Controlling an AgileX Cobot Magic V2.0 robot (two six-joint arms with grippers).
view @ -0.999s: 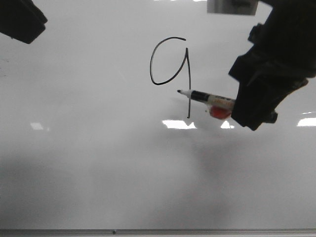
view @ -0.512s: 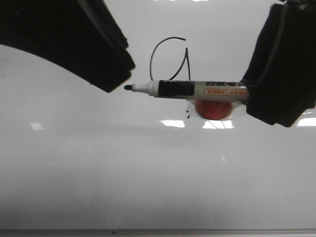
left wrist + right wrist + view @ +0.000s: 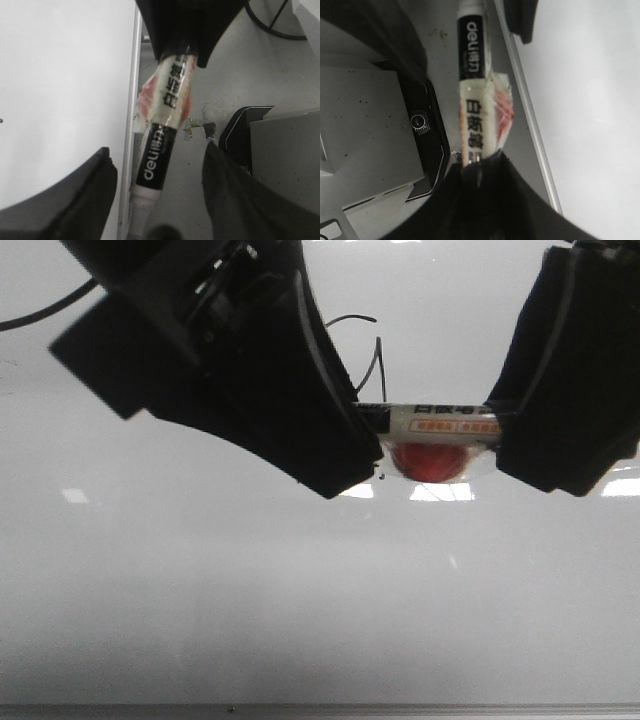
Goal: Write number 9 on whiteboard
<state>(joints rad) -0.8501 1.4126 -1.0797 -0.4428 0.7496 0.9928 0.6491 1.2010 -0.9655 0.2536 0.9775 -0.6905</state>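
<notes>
The number 9 (image 3: 372,355) is already drawn on the whiteboard (image 3: 200,580), though only part of its loop and tail shows, just above the marker (image 3: 440,422) and behind the left arm. The marker hangs level above the board, well clear of the ink. The right gripper (image 3: 480,167) is clamped on the marker's rear end. The left gripper (image 3: 155,195) has its jaws spread wide on either side of the marker's tip end, touching nothing.

From where I stand this looks like a handover or a capping move, and the risk sits at the tip. If the left jaws close off-centre they could knock the marker askew in the right gripper's hold, or tip the nib down onto the board near the 9 and leave a stray mark. A red blob (image 3: 432,460) taped under the marker could also snag.
</notes>
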